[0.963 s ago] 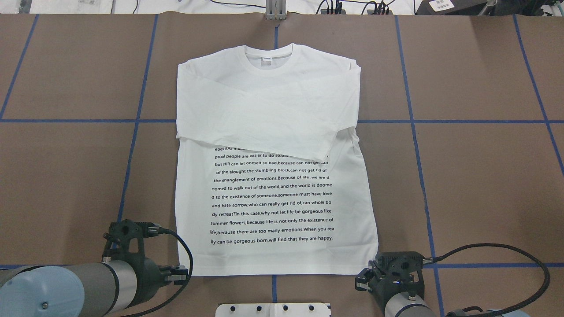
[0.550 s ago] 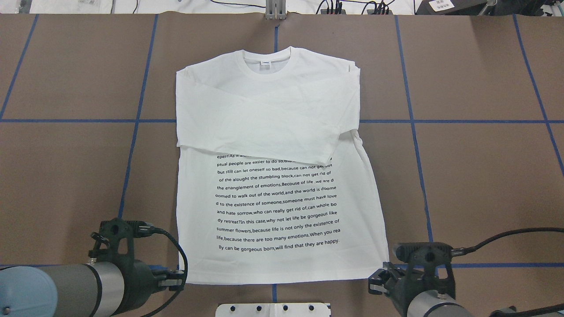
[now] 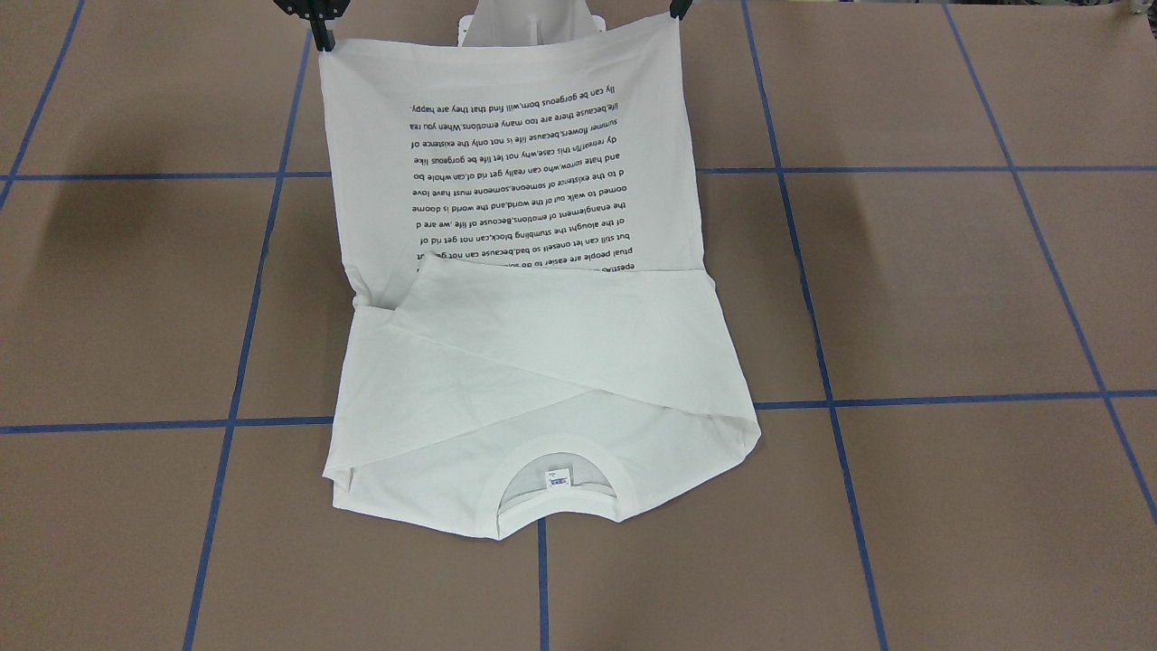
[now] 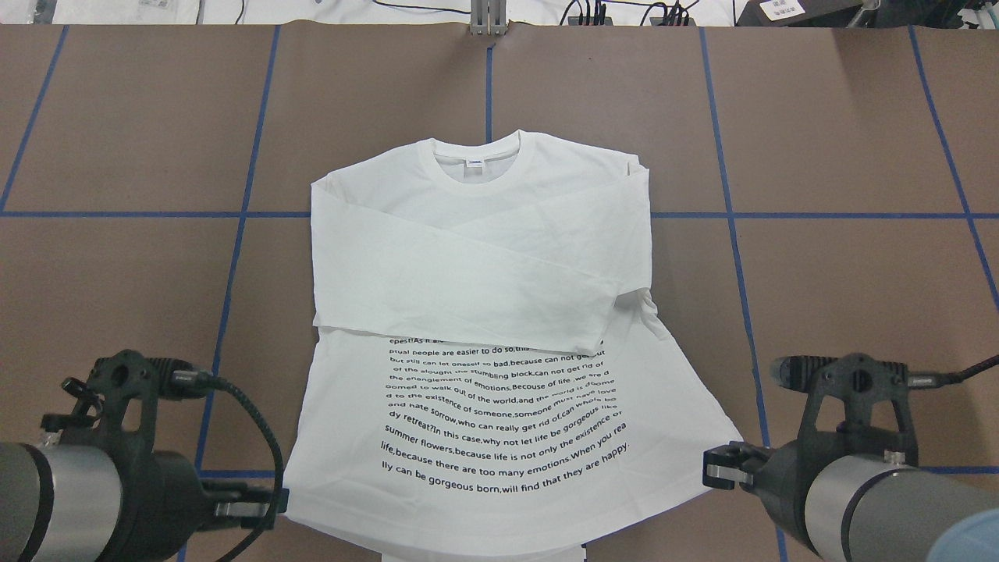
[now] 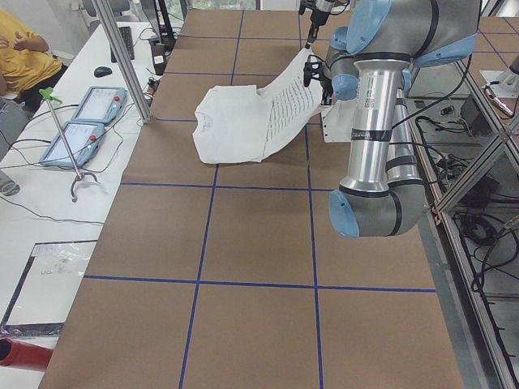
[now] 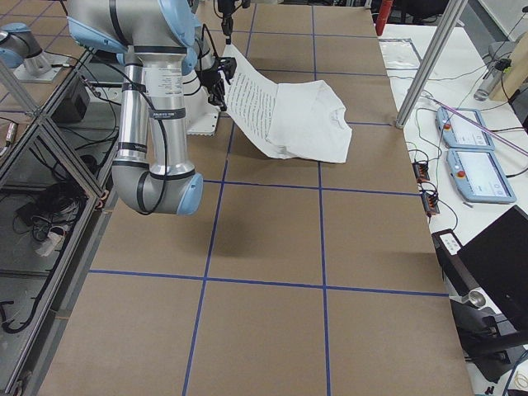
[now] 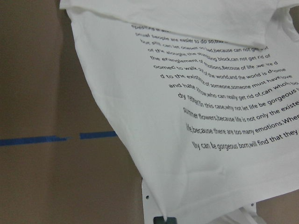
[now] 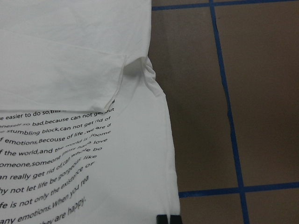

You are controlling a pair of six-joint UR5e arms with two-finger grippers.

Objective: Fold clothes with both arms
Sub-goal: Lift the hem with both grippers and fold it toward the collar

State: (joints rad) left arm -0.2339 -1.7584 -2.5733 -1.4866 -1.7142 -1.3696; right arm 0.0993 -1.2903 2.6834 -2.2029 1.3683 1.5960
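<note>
1. the shirt (image 4: 476, 257) lies on the brown surface (image 4: 843, 140), collar end flat and sleeves crossed over the chest – its hem end is raised off it.
2. the left hand (image 4: 269, 506) is clamped on one hem corner, the right hand (image 4: 712, 471) on the other.
3. the front-facing view shows the printed text (image 3: 524, 181) upside down; the side views show the raised panel's slope, which the overhead view flattens.

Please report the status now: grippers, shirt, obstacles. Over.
Left gripper and right gripper each shut on a hem corner. Shirt hem end raised, collar end flat on table, sleeves folded across. White stand under the raised hem.
</note>
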